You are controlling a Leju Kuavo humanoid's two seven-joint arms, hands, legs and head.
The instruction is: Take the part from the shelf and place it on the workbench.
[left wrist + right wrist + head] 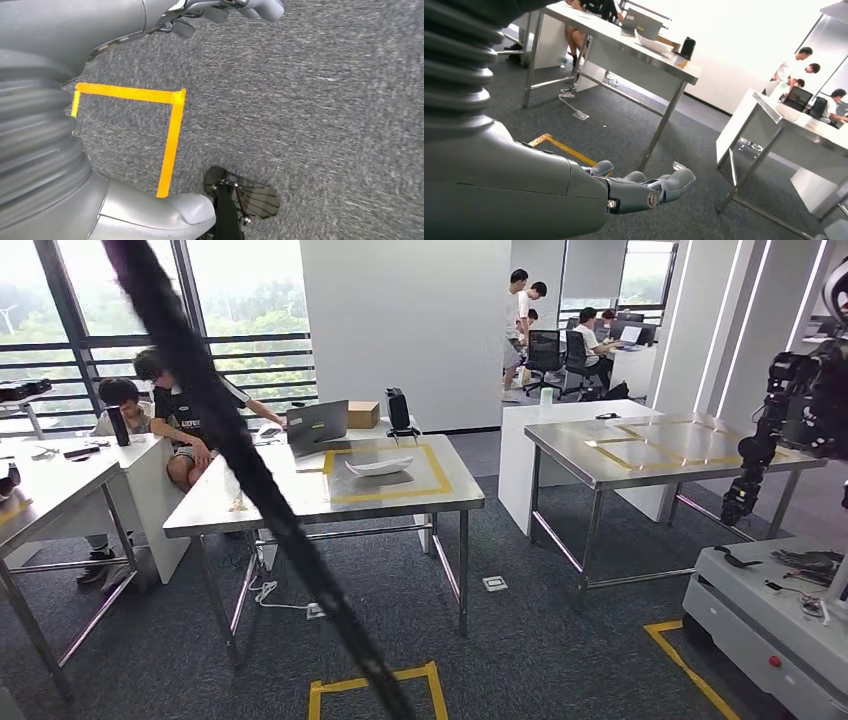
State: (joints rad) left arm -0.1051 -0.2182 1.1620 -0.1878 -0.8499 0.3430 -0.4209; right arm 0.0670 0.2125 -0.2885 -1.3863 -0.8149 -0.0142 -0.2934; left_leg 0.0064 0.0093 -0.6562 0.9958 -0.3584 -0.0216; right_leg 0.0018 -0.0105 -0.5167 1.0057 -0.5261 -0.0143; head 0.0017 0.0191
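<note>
Hands empty: right hand point(644, 192) fingers straight, holding nothing; left hand point(220, 12) can't tell. White curved part point(379, 467) on steel counter point(300, 505). I judge pickup not started.

Silver-grey right hand point(644, 192) beyond a dark ribbed cover point(454, 70), with what looks like a small screw beside the fingers point(676, 181).

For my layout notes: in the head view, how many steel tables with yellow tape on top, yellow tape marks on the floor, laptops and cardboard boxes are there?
Steel tables with yellow tape on top: 2
Yellow tape marks on the floor: 2
Laptops: 1
Cardboard boxes: 1
Total: 6
</note>
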